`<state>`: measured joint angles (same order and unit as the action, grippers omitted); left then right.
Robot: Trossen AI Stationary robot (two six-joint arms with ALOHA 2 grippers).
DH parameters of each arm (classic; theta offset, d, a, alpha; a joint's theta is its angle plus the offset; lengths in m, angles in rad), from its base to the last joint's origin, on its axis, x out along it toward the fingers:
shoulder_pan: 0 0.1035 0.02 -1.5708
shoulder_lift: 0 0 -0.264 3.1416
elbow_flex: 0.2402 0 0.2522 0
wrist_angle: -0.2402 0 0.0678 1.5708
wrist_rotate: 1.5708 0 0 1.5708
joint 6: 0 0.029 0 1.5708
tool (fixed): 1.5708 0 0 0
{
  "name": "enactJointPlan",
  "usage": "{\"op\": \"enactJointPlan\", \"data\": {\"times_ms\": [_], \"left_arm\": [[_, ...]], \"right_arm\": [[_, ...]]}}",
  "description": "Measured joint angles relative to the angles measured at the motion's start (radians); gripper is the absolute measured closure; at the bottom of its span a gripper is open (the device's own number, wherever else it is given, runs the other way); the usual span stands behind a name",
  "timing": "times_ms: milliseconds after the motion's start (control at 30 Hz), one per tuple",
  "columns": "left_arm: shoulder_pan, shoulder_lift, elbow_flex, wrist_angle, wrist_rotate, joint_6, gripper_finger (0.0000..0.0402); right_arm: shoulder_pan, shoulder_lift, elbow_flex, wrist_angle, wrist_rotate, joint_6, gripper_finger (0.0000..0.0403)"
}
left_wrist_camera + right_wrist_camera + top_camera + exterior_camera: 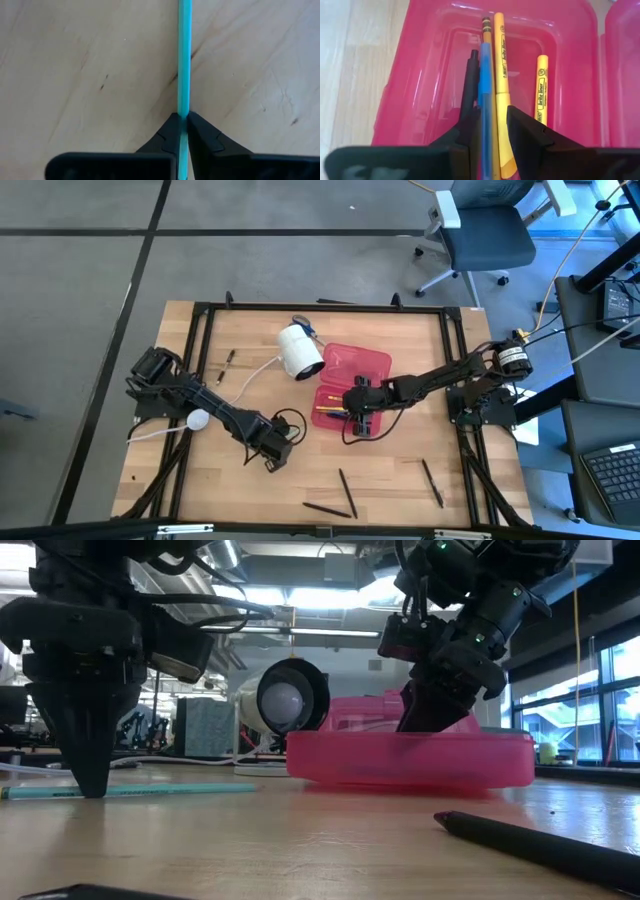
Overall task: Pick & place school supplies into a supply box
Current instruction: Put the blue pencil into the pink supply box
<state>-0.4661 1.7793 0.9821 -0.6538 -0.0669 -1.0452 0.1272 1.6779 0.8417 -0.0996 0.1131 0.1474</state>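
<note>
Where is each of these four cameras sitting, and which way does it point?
High view: above the table, looking straight down; both arms show.
Low view: at table-top height, looking level across; both grippers drop in from above.
Left wrist view: on the left arm, facing the wood; the left gripper is shut on a teal pencil.
Right wrist view: on the right arm, looking into the pink supply box; the right gripper straddles pens there.
Shared: the low view also shows the box and pencil.

Left hand (182, 131) pinches teal pencil (184, 55)
</note>
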Motion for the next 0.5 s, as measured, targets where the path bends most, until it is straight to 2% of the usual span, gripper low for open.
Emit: {"op": "enactJointPlan", "data": {"times_ms": [500], "left_arm": [[-0.003, -0.091, -0.006, -0.013, -0.008, 0.068, 0.0393]], "right_arm": [[0.057, -0.132, 0.0, -0.001, 0.001, 0.009, 0.0306]]}}
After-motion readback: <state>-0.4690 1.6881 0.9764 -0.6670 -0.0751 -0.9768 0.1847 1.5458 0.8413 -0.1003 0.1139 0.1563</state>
